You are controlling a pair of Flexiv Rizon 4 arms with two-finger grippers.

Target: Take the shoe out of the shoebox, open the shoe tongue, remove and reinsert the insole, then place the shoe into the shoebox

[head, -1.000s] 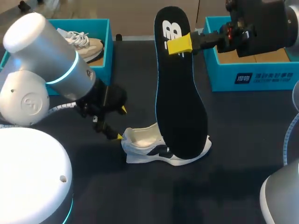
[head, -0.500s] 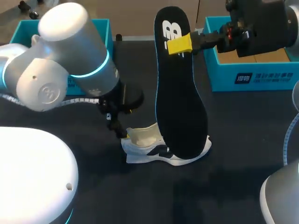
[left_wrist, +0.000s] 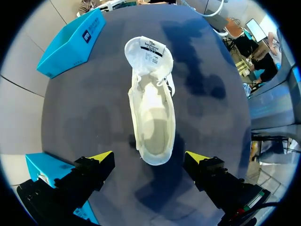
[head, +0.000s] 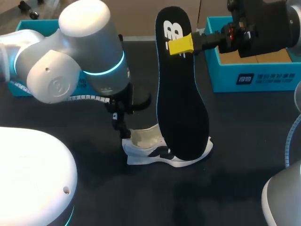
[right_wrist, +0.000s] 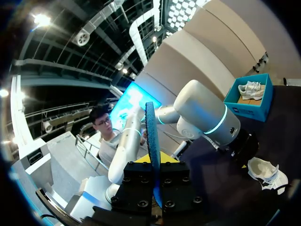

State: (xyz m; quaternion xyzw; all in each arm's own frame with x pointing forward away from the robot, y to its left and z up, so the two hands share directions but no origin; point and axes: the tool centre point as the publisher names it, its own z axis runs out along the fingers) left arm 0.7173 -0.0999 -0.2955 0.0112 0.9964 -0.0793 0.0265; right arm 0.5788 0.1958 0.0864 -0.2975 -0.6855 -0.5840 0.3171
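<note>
**Head view.**
- Shoe (head: 164,151): white, on its sole on the dark table (head: 244,155), out of both boxes. Its opening gaped towards the left arm.
- Insole (head: 181,94): black, stood nearly on end. Its lower end overlapped the shoe, and contact could not be told.
- Right gripper (head: 181,45): came in from the right and was clamped on the insole's upper end, one yellow tip flat on its face.
- Left gripper (head: 123,133): pointed down at the shoe's heel end; its spread was hard to read here.
- Right shoebox (head: 254,77): blue, well apart from the shoe.
- Left shoebox (head: 33,27): mostly behind the left arm.

**Left wrist view.**
- Left gripper (left_wrist: 149,160): fingers spread wide, nothing held.
- Shoe (left_wrist: 151,117): heel lay between the tips, apparently touching neither. The long axis ran straight ahead of the gripper, with the tongue folded open at the far end (footbed bare).

**Right wrist view.**
- Insole (right_wrist: 151,136): seen edge-on, pinched between the right gripper (right_wrist: 153,162) fingers.
- Shoe (right_wrist: 267,173): lay ahead and below, beside the left arm (right_wrist: 207,115).

**Assessment.** Reinsertion looked next. The left gripper was the nearer to the shoe and straddled the heel. The insole would likely need its length brought in line with the shoe's heel-to-toe axis.
</note>
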